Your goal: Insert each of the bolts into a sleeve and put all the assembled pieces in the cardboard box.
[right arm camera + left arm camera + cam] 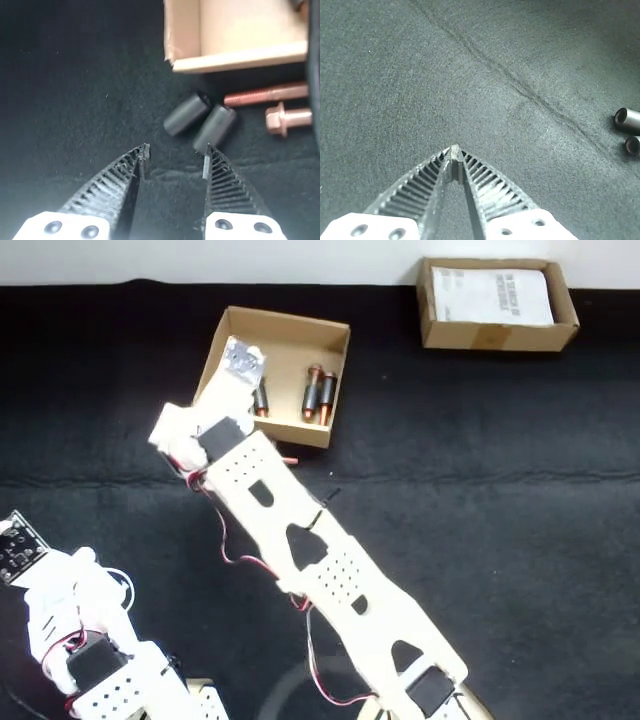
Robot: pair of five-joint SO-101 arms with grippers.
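The open cardboard box [285, 320] holds three assembled pieces: one [260, 398] near the arm and two [318, 395] side by side. My right arm [300, 540] stretches across the mat to the box's front left corner. In the right wrist view, my right gripper [175, 152] is open just short of two dark sleeves [186, 114] [215, 127] lying side by side on the mat. Two copper bolts [265, 93] [287, 120] lie beside them under the box wall [235, 55]. One bolt [289, 459] peeks out by the arm. My left gripper [454, 150] is shut on nothing over bare mat.
A second cardboard box [495, 335] with a white sheet inside stands at the back right. The left arm [70, 620] sits at the front left corner. Two sleeve ends [627, 120] show far off in the left wrist view. A seam crosses the black mat [480, 540].
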